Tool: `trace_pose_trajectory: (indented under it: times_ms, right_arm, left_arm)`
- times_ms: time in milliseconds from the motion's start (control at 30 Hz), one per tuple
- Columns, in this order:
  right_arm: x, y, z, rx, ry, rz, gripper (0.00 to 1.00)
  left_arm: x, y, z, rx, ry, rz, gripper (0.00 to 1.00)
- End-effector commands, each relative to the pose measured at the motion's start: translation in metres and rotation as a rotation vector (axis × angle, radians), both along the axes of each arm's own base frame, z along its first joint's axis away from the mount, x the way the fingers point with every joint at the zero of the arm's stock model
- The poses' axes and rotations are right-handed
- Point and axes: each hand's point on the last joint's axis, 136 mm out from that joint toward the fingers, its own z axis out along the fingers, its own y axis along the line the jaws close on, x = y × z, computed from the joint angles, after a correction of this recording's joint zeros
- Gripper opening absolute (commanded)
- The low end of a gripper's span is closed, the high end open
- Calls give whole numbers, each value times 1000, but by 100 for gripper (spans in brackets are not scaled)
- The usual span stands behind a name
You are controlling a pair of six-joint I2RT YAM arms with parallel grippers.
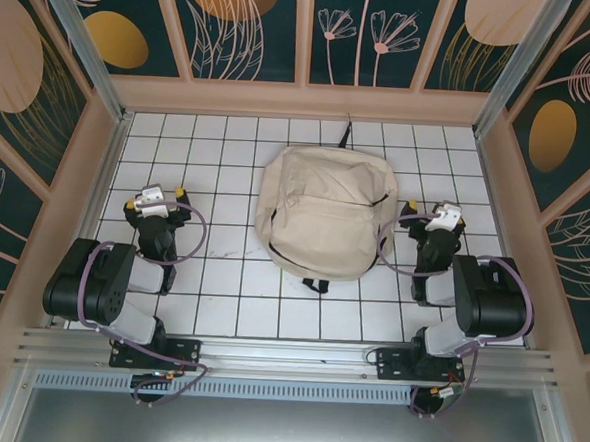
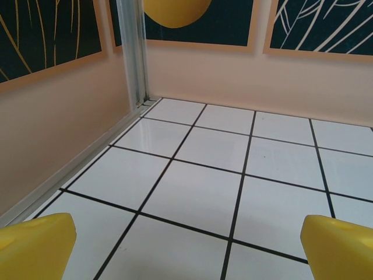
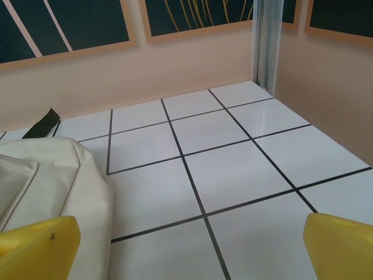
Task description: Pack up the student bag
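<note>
**Stock on the tiled table: one bag, two grippers**

Item 1. We list the student bag (image 1: 324, 211), cream fabric with black zipper lines. It lies flat at the centre of the top view, a little above the middle, on the white tiled table (image 1: 220, 307). A black strap end shows at its lower edge. In the right wrist view its rounded side takes the lower left corner.

Item 2. We list the left gripper (image 1: 155, 194), left of centre in the top view and well apart from the bag. Its yellow fingers (image 2: 35, 248) sit at the two lower corners of the left wrist view, spread wide with bare tiles between them. It grasps nothing.

Item 3. We list the right gripper (image 1: 435, 212), right of centre in the top view, just beside the bag's right edge. Its jaws stand wide apart and empty. We cannot tell whether it touches the fabric.
</note>
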Motion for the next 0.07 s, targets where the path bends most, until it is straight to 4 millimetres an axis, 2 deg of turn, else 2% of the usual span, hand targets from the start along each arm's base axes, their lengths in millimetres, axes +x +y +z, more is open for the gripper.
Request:
trace_pose_trajectory:
  times_ms: [0, 33]
  right_arm:
    - [4, -2, 1, 9, -3, 0, 99]
    - [4, -2, 1, 7, -4, 0, 99]
  left_arm:
    - [5, 0, 11, -13, -42, -4, 99]
    - [5, 0, 11, -13, -43, -4, 99]
